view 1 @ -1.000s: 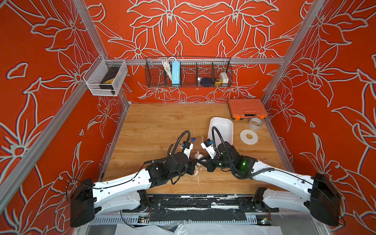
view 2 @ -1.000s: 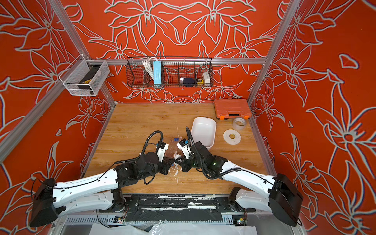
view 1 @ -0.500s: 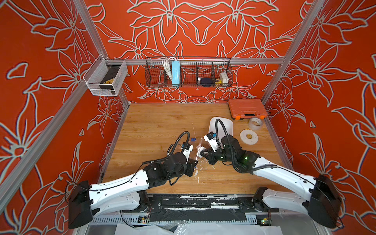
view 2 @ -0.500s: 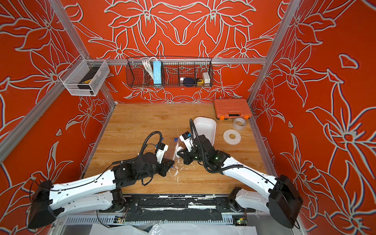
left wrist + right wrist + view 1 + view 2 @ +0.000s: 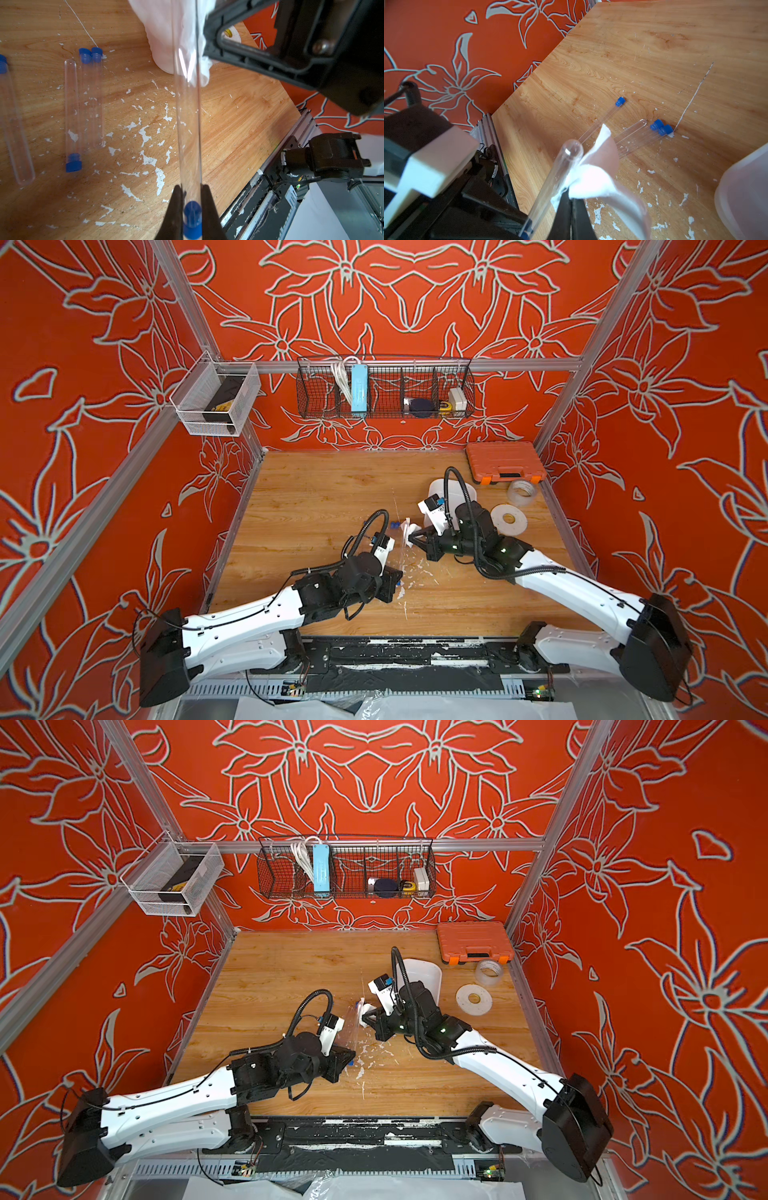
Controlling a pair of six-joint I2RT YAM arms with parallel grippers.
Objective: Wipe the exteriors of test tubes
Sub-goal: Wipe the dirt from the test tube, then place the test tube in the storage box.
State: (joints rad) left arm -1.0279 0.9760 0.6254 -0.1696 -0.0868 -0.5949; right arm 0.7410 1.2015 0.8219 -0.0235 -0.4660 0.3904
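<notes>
Could slip out of the black left gripper (image 5: 191, 191), clamped shut on the blue-capped end of a long clear plastic test tube (image 5: 188, 124) held in the air, if shoved too hard by the black right gripper (image 5: 570, 199), pinched shut on a crumpled white tissue (image 5: 591, 180) touching the tube's round tip. All around: orange flower walls (image 5: 395, 294). Below: scratched wooden table (image 5: 324, 497), four more clear tubes (image 5: 71, 114) lying flat.

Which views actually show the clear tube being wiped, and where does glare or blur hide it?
Left wrist view: the held tube is sharp, with two glare streaks where it crosses the tissue. Right wrist view: its rounded end is crisp, the tissue washed out and soft. In both top views it nearly vanishes against the table.
</notes>
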